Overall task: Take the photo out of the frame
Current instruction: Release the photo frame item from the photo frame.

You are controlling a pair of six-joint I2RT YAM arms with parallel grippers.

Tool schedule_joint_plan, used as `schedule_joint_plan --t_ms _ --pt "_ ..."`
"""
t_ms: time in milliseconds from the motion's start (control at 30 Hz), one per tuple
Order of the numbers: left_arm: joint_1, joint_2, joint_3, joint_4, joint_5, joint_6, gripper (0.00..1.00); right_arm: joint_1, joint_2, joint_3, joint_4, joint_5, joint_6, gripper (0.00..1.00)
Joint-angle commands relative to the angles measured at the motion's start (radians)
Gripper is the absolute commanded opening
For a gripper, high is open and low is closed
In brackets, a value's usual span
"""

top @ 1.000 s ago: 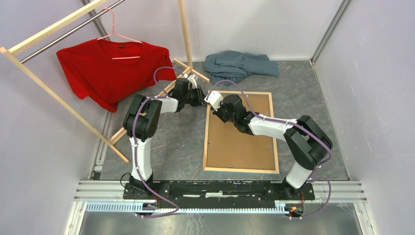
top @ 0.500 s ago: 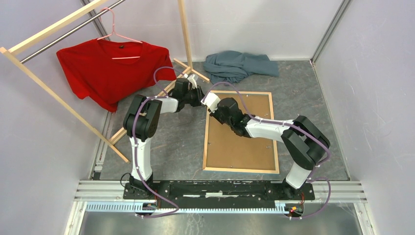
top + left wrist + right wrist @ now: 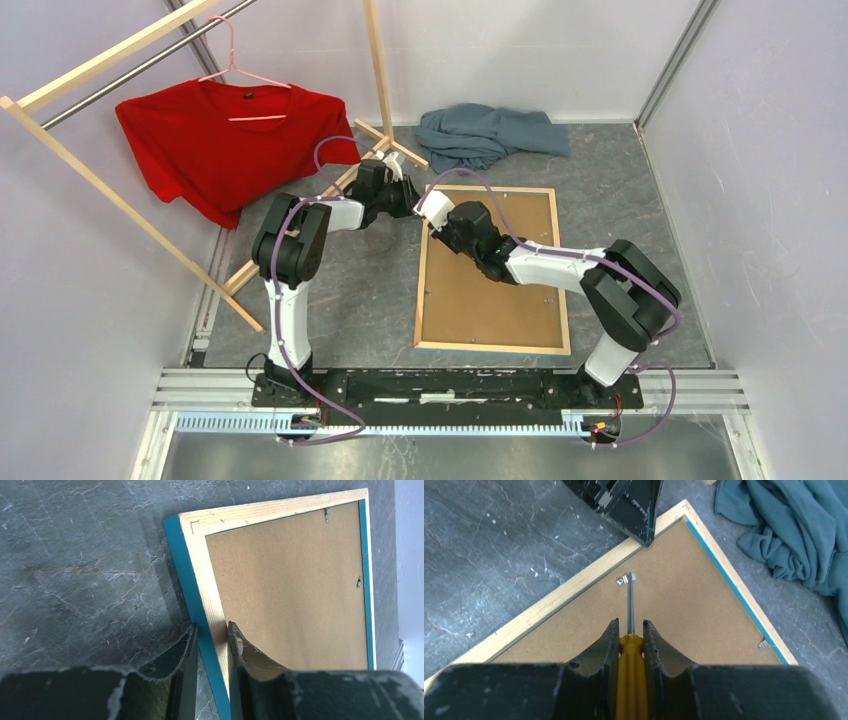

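I have the frame lying face down on the tabletop, right of the middle, with its brown backing board facing up. Its long axis runs from the near edge towards the far edge, and the far short side ends just short of the crumpled blue-grey cloth at the far edge.

My left gripper is closed to a narrow gap on the frame's left rail, close to the far left corner. One finger is outside on the blue lip, the other inside against the board.

My right gripper is clamped on the yellow handle of a screwdriver, whose shaft points at that same corner. Its tip sits at a small metal tab on the board, though I can't be sure they touch.

The photo is hidden from every view.
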Motion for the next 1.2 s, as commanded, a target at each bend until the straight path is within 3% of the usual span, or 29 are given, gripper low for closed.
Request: schedule_joint_plan --t_ms 0,200,567,1167 --pt "-0.003 0.052 -0.009 -0.080 0.014 -0.022 0.21 -0.004 0.023 0.030 -0.033 -0.006 -0.019 0.00" --pt "-0.004 0.047 -0.009 -0.080 0.012 -0.019 0.21 -0.003 0.045 0.037 -0.045 -0.027 -0.023 0.00" --pt "-0.004 0.051 -0.008 -0.080 0.018 -0.021 0.21 -0.004 0.022 0.051 -0.051 0.099 -0.034 0.00" --pt "-0.004 0.066 -0.002 -0.081 0.023 -0.022 0.21 -0.004 -0.072 0.031 -0.018 -0.009 -0.010 0.00"
